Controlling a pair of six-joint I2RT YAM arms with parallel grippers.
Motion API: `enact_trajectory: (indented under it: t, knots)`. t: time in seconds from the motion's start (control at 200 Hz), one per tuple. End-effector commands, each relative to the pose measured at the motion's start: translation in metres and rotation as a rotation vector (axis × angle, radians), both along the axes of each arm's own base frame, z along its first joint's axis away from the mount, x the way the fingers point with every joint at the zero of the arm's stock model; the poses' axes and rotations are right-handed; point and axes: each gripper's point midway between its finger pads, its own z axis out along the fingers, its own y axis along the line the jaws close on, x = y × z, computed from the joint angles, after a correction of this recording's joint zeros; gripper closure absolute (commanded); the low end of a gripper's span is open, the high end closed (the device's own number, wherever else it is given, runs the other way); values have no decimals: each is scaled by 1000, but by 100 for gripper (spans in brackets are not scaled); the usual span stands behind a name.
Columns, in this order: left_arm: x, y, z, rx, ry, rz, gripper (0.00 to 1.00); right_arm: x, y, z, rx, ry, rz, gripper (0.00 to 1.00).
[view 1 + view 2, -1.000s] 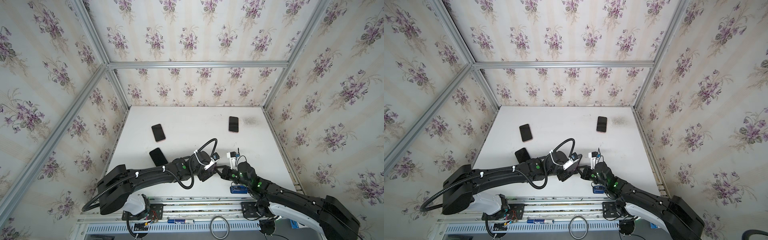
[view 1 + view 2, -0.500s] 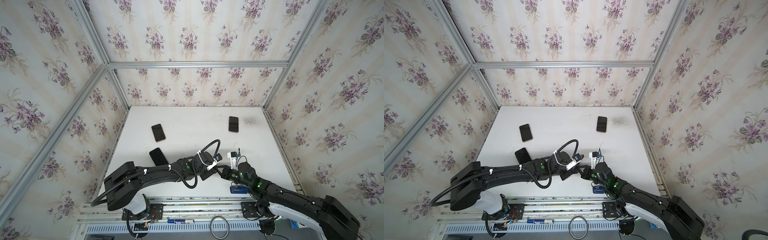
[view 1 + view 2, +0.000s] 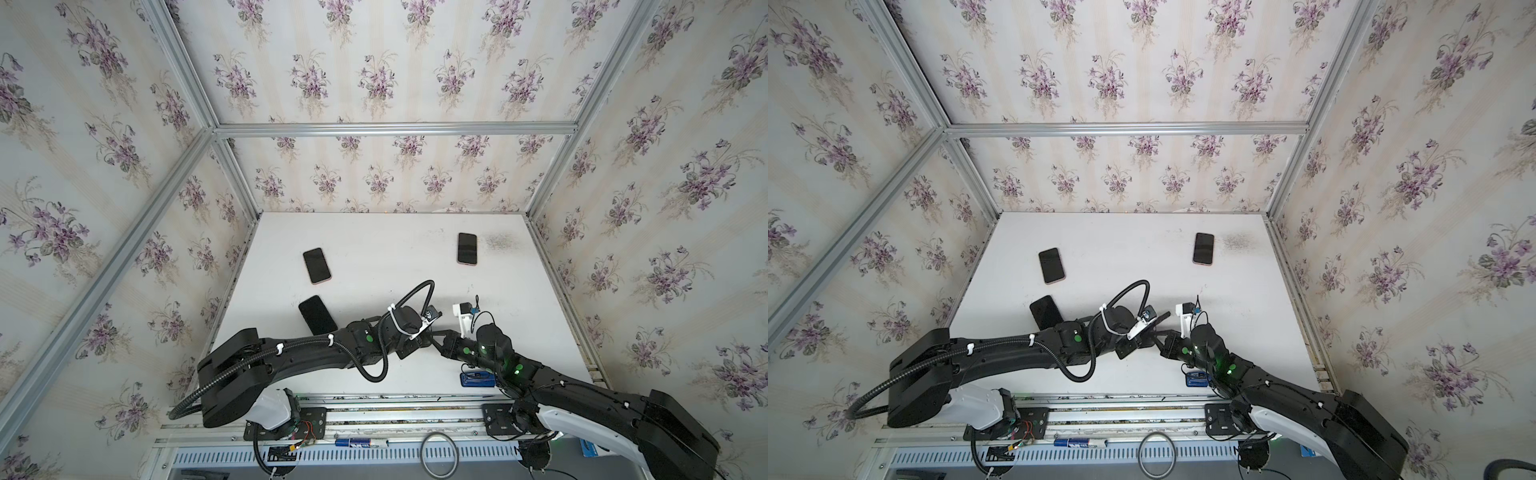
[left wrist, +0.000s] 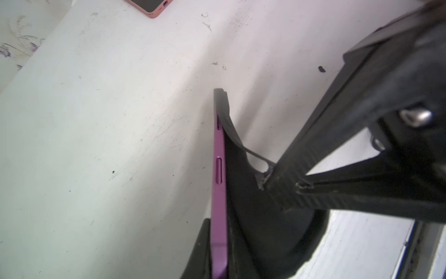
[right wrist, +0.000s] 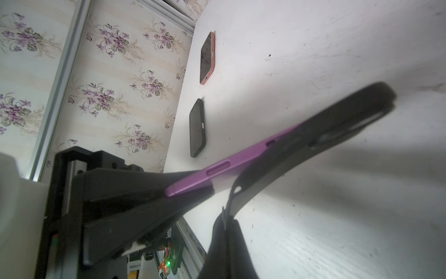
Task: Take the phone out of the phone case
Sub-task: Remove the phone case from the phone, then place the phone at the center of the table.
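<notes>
**Item:** phone [image 4: 218, 193], purple, partly out of its black case [image 4: 243, 193]. It is held clear of the surface [image 3: 374, 249], near the front edge and about midway along it.

**Change:** my left claw [image 5: 193, 184] has just gone from wide to clamped on the phone's bared end. My right claw [image 4: 281, 186] stays pinched on the peeled-back case rim.

**Meaning:** I judge that both parts are now gripped, one per claw, so pulling them apart can begin. The phone's other end still sits in the case.

**Writing:** none legible on phone or case. The blue item [image 3: 478, 379] at the front edge carries print too small to read.
</notes>
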Motion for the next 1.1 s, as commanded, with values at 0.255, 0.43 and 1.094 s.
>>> enact_trajectory:
  t: [0.255, 0.43, 1.094]
  knots:
    - [27, 66, 39, 74, -259, 227, 93, 2, -31, -37, -182, 127, -48, 100]
    - [25, 87, 33, 100, -270, 291, 93, 14, -44, -37, -179, 164, -72, 100]
    - [16, 62, -35, 444, -287, 206, 82, 45, -10, -45, -114, 220, -27, 100]
